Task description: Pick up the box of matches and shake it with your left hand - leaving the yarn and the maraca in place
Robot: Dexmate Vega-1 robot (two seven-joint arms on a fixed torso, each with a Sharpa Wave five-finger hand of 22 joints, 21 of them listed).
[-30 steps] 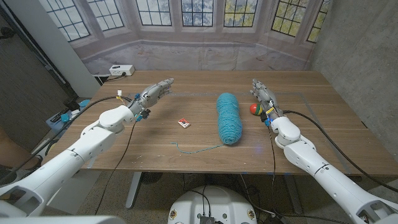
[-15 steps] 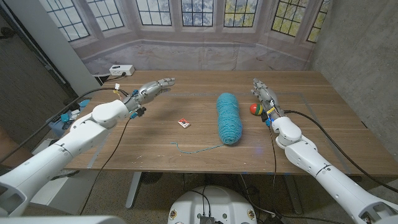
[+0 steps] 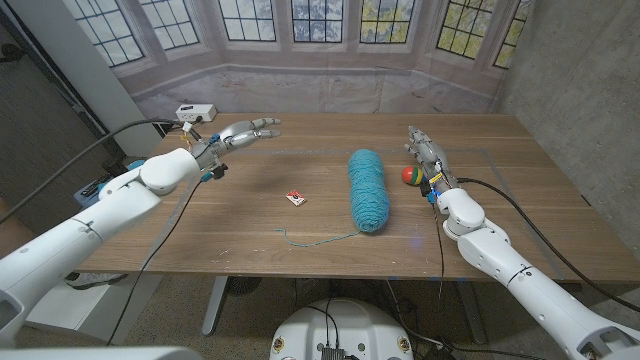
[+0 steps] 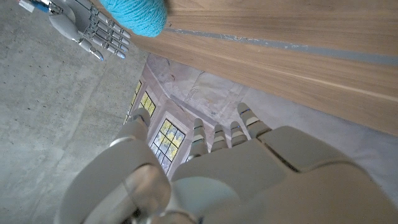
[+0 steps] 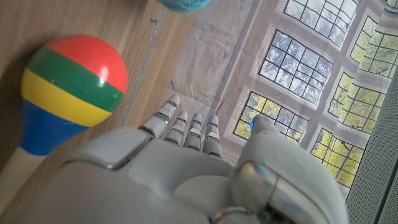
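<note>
1. on the desk (image 3: 250,220), left of centre, the box of matches (image 3: 296,198) lies flat, small and red-white, its long axis skewed to the desk edges; which end leads is too small to tell.
2. left robot hand (image 3: 240,134) is raised above the desk's far left part, fingers extended and slightly apart, holding nothing, well apart from the box.
3. right robot hand (image 3: 422,150) is just beside the maraca (image 3: 410,176), fingers straight and close together, holding nothing.
4. yarn (image 3: 368,188), a teal skein, lies between box and maraca, long axis running near to far, with a loose strand trailing off to the left.
</note>
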